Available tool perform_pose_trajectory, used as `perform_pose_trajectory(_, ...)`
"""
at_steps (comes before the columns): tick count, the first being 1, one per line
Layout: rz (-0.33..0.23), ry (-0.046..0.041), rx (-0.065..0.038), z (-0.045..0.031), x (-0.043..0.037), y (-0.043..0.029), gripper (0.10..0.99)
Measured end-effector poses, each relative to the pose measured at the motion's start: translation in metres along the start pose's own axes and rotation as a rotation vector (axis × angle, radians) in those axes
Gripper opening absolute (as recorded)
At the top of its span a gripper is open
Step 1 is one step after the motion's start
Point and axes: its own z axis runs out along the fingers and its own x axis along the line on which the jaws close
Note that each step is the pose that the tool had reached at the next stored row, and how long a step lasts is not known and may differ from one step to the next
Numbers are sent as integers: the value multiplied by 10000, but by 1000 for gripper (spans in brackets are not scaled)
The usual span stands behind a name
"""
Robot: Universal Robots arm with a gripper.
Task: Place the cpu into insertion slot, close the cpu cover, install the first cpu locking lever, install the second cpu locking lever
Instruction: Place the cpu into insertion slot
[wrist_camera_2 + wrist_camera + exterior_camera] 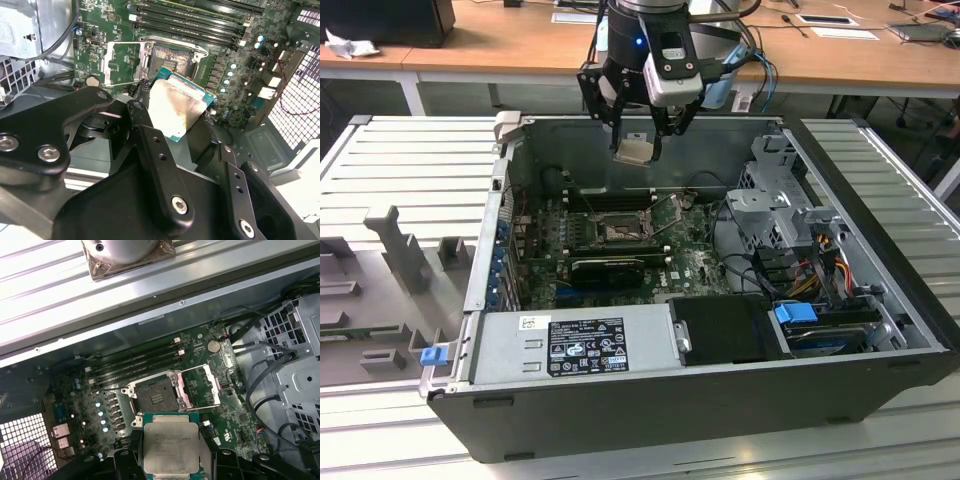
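one cpu [631, 152] clamped tight in my gripper [637, 141], hovering over the open case [670, 415], well above the mobo [692, 266]. insertion slot [156, 397] sits bare, cpu cover [202, 385] flipped open just beside it.

The cpu [171, 447] has a pale metal top with a dull, slightly mottled sheen. The gripper [636, 147] has matt black fingers [157, 160] set with bright steel screws. The insertion slot [154, 397] is dark inside a shiny metal rim. The cpu cover [202, 387] is bare silvery metal. The computer case [730, 160] is smooth grey sheet metal, and the table [410, 160] is pale and ribbed.
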Motion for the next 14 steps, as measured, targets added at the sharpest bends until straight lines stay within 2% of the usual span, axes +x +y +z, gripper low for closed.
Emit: perform_pose_trajectory(14,402,-35,-7,0,0,0,537)
